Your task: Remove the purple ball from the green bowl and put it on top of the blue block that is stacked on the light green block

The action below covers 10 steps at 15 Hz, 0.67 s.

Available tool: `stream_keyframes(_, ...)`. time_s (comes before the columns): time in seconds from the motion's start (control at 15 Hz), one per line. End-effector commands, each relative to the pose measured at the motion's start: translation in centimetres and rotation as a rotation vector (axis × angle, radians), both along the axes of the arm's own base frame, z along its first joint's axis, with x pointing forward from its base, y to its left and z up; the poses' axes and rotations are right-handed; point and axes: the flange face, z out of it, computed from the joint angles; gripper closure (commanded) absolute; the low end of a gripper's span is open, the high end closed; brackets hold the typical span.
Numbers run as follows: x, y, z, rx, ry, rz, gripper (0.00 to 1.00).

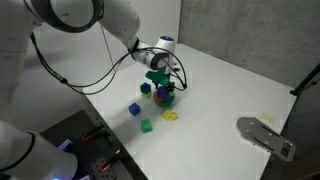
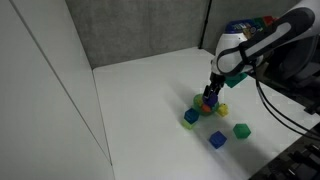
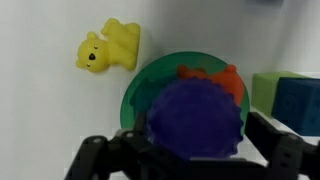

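Observation:
In the wrist view the purple ball (image 3: 195, 118) fills the space between my gripper's (image 3: 193, 140) two dark fingers, and they are wide open. It sits in the green bowl (image 3: 138, 92), where an orange-red item (image 3: 222, 78) shows inside. The dark blue block (image 3: 300, 105) sits on the light green block (image 3: 264, 90) at the right edge, close beside the bowl. In both exterior views the gripper (image 1: 160, 80) (image 2: 210, 92) points down over the bowl (image 1: 166, 98) (image 2: 207, 104); the ball is visible there.
A yellow toy bear (image 3: 108, 47) (image 1: 170, 116) lies next to the bowl. Loose cubes stand on the white table: a blue one (image 1: 136, 108) and a green one (image 1: 146, 125) (image 2: 241, 130). A grey plate (image 1: 266, 134) lies near the table's edge.

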Motion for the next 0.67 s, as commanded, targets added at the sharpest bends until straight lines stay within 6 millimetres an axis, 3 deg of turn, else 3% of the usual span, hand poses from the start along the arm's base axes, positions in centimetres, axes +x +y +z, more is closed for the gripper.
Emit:
stream_keyframes(0.0, 0.4, 0.2, -0.5, -0.010, -0.014, 0.026, 0.00)
stream_keyframes(0.07, 0.4, 0.2, -0.5, -0.010, -0.013, 0.026, 0.25)
stream_keyframes(0.27, 0.1, 0.3, 0.9, -0.003, -0.016, 0.022, 0.36)
stream_keyframes(0.6, -0.3, 1.3, 5.0, 0.019, -0.048, 0.030, 0.47)
